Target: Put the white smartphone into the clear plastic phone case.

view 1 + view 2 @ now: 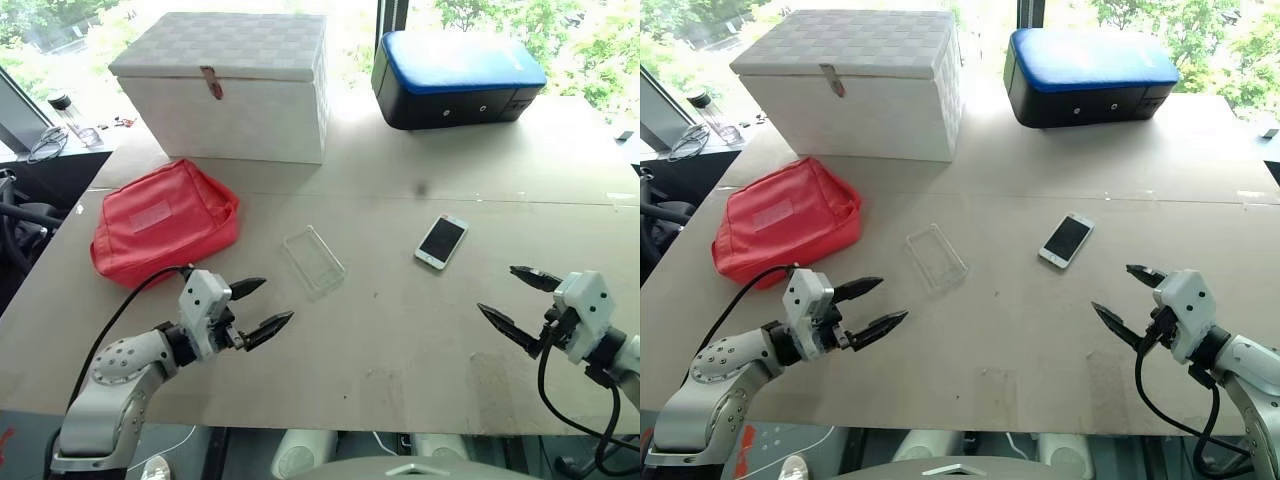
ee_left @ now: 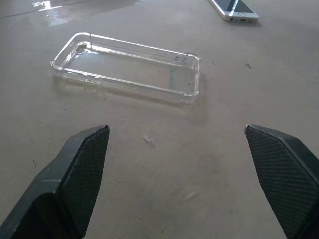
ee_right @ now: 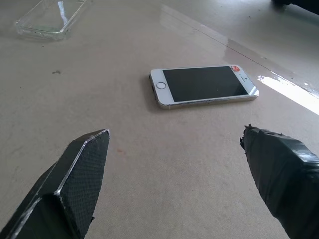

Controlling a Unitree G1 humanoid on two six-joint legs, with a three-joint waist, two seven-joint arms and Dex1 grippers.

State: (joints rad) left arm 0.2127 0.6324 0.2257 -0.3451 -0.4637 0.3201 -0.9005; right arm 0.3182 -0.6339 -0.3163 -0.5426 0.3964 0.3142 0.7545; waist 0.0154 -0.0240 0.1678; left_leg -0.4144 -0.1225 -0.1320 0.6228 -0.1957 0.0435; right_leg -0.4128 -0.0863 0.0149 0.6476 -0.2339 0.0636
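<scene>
The white smartphone [image 1: 441, 241] lies flat, screen up, on the table right of centre; it also shows in the right wrist view [image 3: 203, 85]. The clear plastic phone case [image 1: 313, 260] rests open side up near the table's middle, seen close in the left wrist view [image 2: 127, 66]. My left gripper [image 1: 259, 306] hovers open, near the front edge, short of the case and to its left. My right gripper [image 1: 518, 297] hangs open at the front right, short of the phone. Neither holds anything.
A red pouch [image 1: 160, 220] lies at the left. A white lidded box [image 1: 230, 85] stands at the back left, and a blue and black case [image 1: 455, 78] at the back right. The table's front edge [image 1: 330, 420] runs just below both grippers.
</scene>
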